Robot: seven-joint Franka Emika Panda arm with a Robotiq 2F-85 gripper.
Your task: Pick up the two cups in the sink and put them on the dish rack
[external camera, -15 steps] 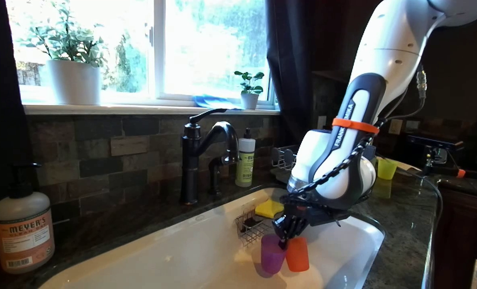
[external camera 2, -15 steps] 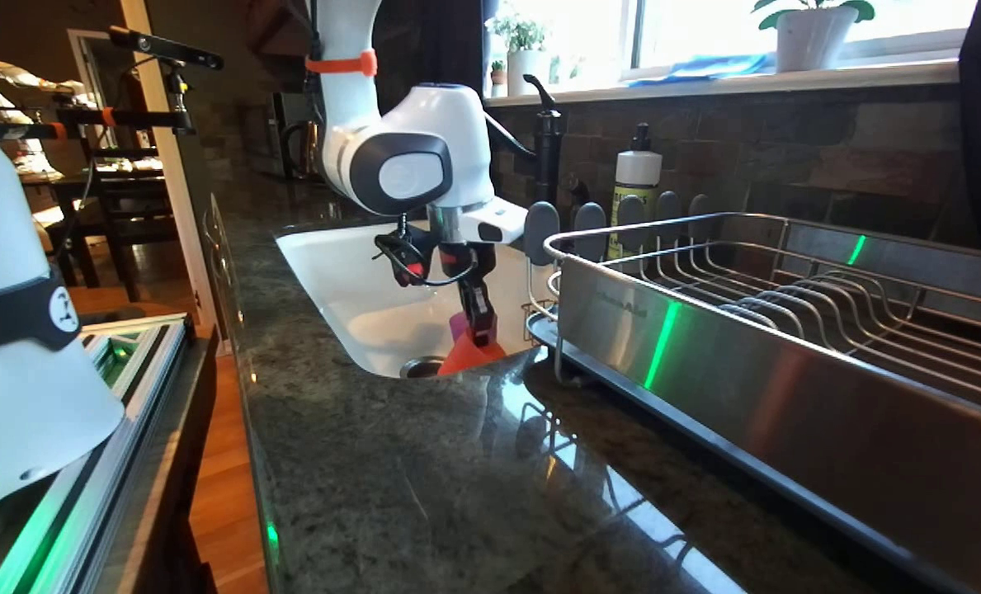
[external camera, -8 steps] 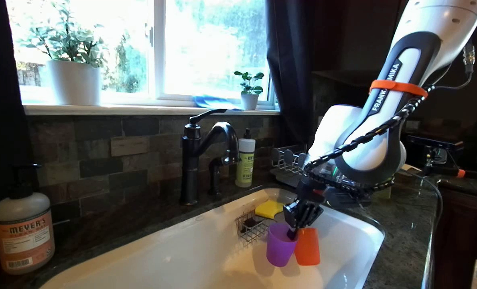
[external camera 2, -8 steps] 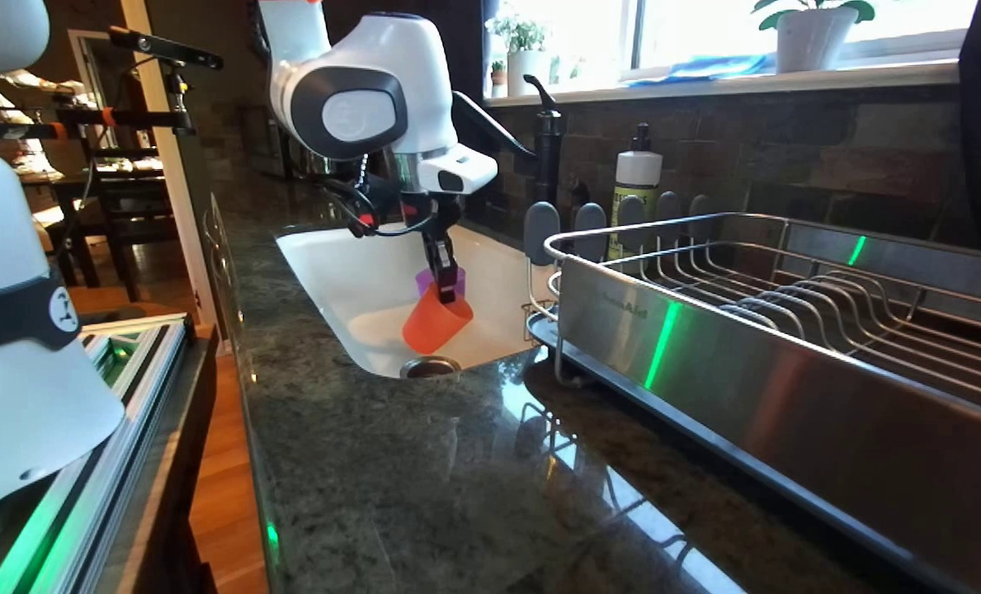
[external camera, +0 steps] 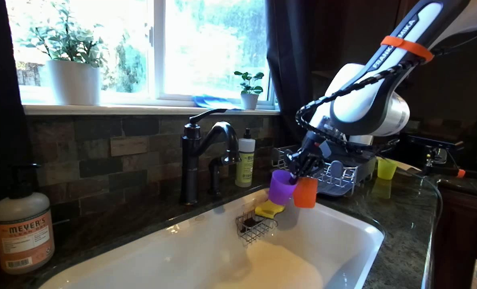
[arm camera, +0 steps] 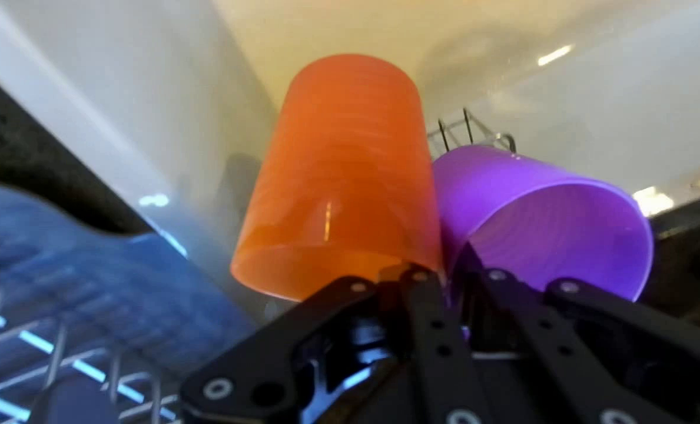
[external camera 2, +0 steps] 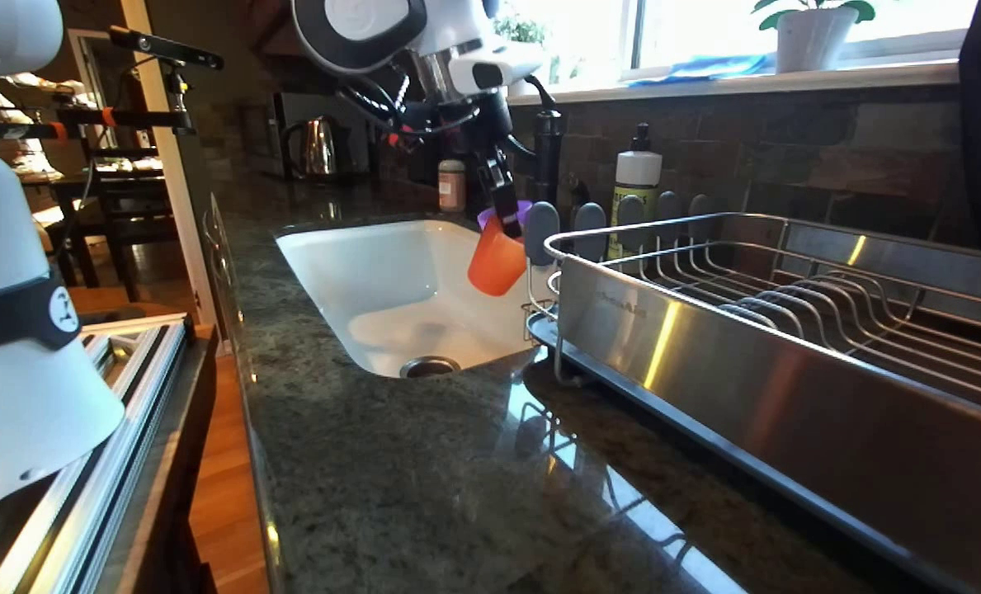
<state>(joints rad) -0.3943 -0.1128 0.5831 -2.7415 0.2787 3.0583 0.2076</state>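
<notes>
My gripper is shut on the touching walls of both cups, with a finger inside each; it shows in both exterior views (external camera: 294, 177) (external camera 2: 507, 223) and the wrist view (arm camera: 447, 285). The orange cup (external camera: 305, 194) (external camera 2: 497, 264) (arm camera: 344, 165) and the purple cup (external camera: 279, 189) (arm camera: 479, 182) hang side by side, tilted. In an exterior view the purple cup (external camera 2: 485, 216) is mostly hidden behind the orange one. They are held above the back end of the white sink (external camera: 162, 249) (external camera 2: 358, 256), near the wire dish rack (external camera: 344, 174) (external camera 2: 787, 404) (arm camera: 49, 359).
A wire caddy (external camera: 256, 230) with a yellow sponge (external camera: 269, 208) sits in the sink below the cups. The dark faucet (external camera: 190, 160) and a dish soap bottle (external camera: 245, 164) stand behind the sink. A yellow-green cup (external camera: 386, 168) stands on the counter beyond the rack.
My gripper has lifted both cups together from low in the sink to about rim height or above. It has also moved toward the window side, near the rack.
</notes>
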